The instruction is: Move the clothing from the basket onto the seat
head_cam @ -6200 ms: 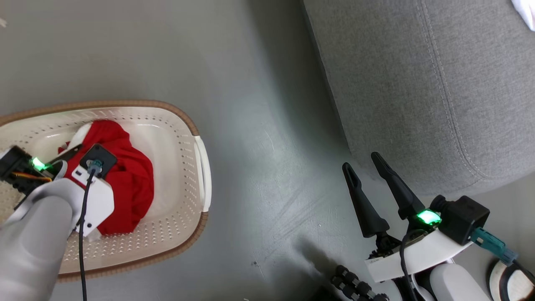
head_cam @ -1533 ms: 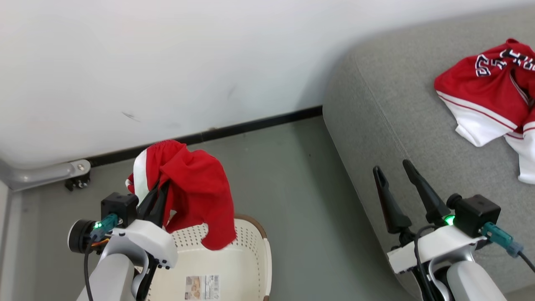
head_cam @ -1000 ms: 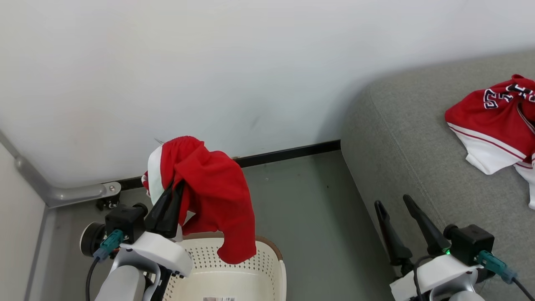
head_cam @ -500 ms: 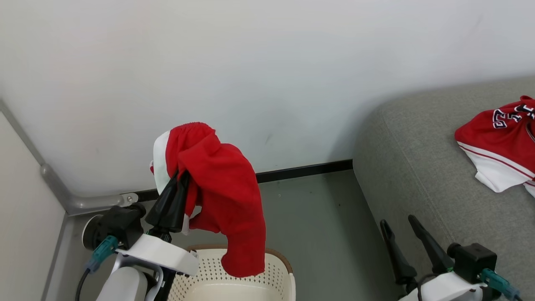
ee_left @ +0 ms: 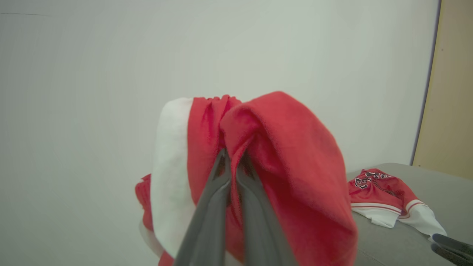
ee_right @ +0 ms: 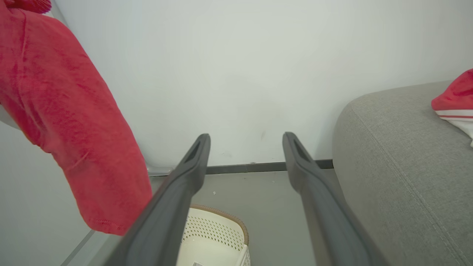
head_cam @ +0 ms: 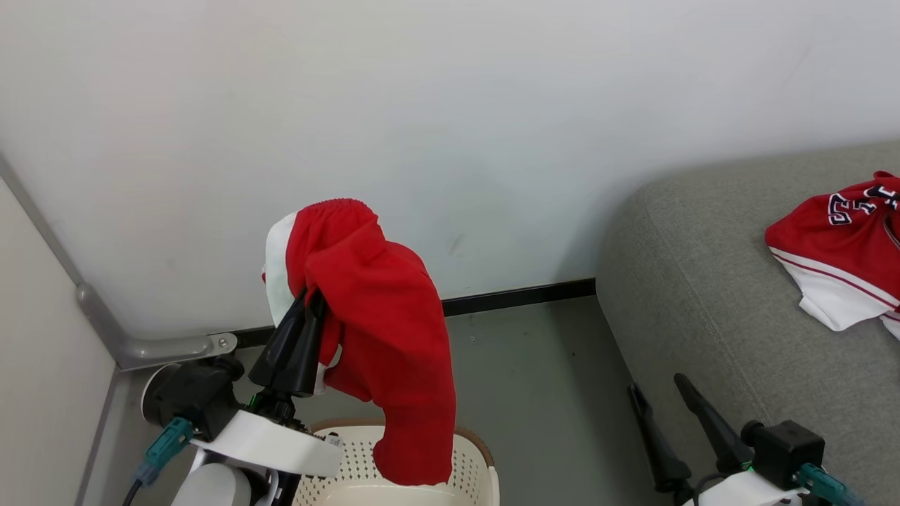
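Pinching the red shorts (head_cam: 380, 316) between the pressed-together fingers of the left gripper (head_cam: 311, 299), above the basket (head_cam: 349, 455) at 6 o'clock in the head view. Draped over the fingertips, hiding them. Spread wide and touching nothing at the right gripper (head_cam: 657, 385), 5 o'clock, beside the seat (head_cam: 703, 281). Lying on the seat at 3 o'clock, a jersey (head_cam: 830, 246), cut off at the frame edge, like the basket.

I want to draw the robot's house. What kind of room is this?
Probably a living-room corner, though it could be a test room: a grey fabric sofa, a laundry basket on the grey floor, and a bare white wall with dark skirting.
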